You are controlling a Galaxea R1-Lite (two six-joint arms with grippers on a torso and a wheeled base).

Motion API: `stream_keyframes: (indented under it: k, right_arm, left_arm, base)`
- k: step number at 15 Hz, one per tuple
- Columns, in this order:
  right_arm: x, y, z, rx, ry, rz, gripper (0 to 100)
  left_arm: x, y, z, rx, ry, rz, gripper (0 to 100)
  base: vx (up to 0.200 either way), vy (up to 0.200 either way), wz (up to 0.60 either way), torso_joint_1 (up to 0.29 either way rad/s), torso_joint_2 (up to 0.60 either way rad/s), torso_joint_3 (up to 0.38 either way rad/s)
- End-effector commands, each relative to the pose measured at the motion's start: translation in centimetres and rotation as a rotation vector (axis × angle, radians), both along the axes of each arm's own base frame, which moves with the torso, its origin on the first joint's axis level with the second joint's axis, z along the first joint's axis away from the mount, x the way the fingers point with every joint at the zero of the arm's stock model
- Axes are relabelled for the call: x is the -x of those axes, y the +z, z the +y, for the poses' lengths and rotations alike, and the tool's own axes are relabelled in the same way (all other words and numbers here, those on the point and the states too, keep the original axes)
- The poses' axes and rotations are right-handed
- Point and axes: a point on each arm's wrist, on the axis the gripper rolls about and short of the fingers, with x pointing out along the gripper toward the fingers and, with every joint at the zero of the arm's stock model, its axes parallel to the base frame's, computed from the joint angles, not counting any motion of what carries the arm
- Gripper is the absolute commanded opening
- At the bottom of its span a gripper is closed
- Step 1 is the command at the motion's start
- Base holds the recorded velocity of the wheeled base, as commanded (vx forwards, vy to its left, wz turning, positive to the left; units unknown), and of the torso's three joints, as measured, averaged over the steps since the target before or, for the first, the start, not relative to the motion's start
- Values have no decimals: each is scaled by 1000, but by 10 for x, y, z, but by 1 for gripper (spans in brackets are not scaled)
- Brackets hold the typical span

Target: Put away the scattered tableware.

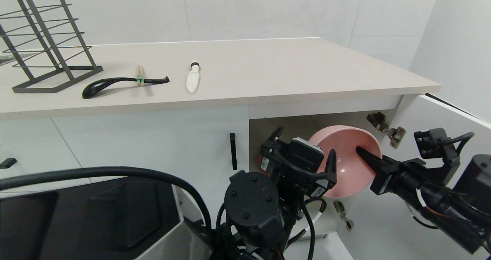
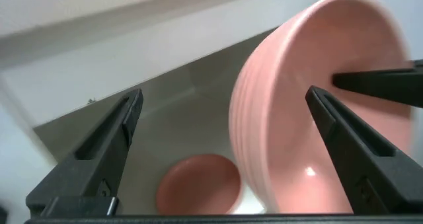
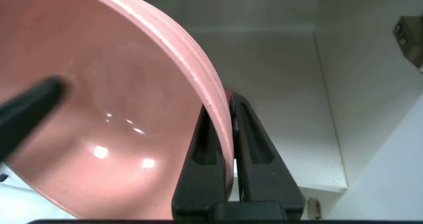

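A pink bowl (image 1: 342, 156) hangs tilted on its side in the mouth of the open lower cabinet. My right gripper (image 1: 361, 152) is shut on its rim, one finger inside the bowl and one behind. The right wrist view shows the rim pinched at the right gripper (image 3: 228, 121), with the pink bowl (image 3: 99, 85) spreading away from it. My left gripper (image 1: 303, 152) stands open around the bowl's left rim, not touching it. From the left wrist, the left gripper (image 2: 225, 151) has the pink bowl (image 2: 284, 118) partly between its fingers. A pink dish (image 2: 198, 184) lies on the cabinet shelf.
On the counter lie a black ladle (image 1: 101, 85), a small wooden piece with a green band (image 1: 140, 78) and a white utensil (image 1: 193, 79). A dark wire rack (image 1: 46, 41) stands far left. The cabinet door (image 1: 441, 116) is swung open at the right.
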Motion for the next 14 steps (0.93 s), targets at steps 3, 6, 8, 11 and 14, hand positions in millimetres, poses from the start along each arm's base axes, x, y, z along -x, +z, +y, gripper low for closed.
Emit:
stream_keyframes:
  k: [3, 6, 8, 11, 14]
  right_arm:
    - [-1, -5, -1, 9, -8, 22, 0]
    - [1, -10, -2, 20, -7, 46, 0]
    - [2, -10, -2, 21, -7, 49, 0]
    - [1, -13, -2, 24, -8, 62, 0]
    - [3, -17, -2, 32, -4, 82, 0]
  left_arm:
    - [28, 28, 49, -22, -94, -7, 100]
    - [24, 31, 97, -69, -95, 3, 100]
    - [27, 42, 132, -71, -123, -25, 100]
    - [39, 38, 171, -121, -210, -22, 100]
    - [38, 23, 201, -167, -289, 43, 100]
  base:
    - [0, 0, 0, 0, 0, 0]
    - [0, 0, 0, 0, 0, 0]
    - [0, 0, 0, 0, 0, 0]
    - [0, 0, 0, 0, 0, 0]
    - [0, 0, 0, 0, 0, 0]
